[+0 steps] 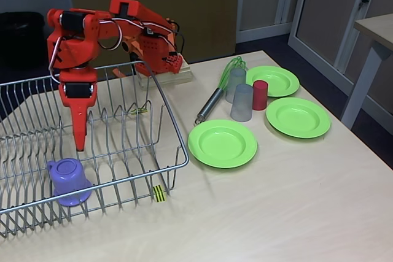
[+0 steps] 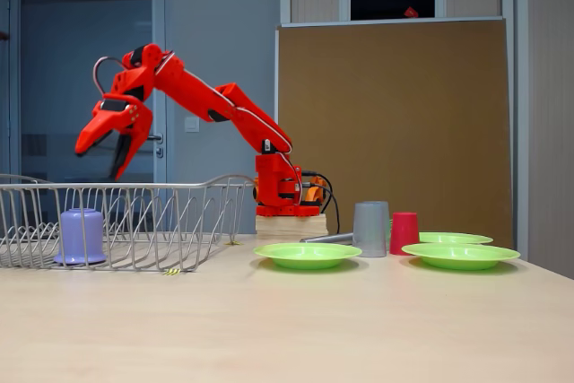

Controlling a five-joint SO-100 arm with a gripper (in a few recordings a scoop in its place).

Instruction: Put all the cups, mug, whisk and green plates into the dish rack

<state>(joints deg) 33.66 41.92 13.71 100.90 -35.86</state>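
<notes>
The lilac mug (image 1: 69,179) (image 2: 81,236) stands upside down in the near left part of the silver wire dish rack (image 1: 175,133) (image 2: 134,187). My orange gripper (image 1: 80,142) (image 2: 99,163) hangs above the rack over the mug, pointing down, open and empty. Right of the rack lie three green plates (image 1: 222,143) (image 1: 298,116) (image 1: 272,80), the near one (image 2: 307,255) closest to the rack. Two grey cups (image 1: 242,102) (image 1: 235,84) and a red cup (image 1: 260,94) (image 2: 404,232) stand upside down between the plates. The whisk (image 1: 210,105) lies beside them, its green loops pointing away.
The arm's base sits on a wooden block (image 1: 166,78) (image 2: 291,226) behind the rack. A yellow-and-black tag (image 1: 159,193) marks the rack's near right corner. Another table (image 1: 374,29) stands off to the right. Bare tabletop (image 1: 276,213) runs along the front.
</notes>
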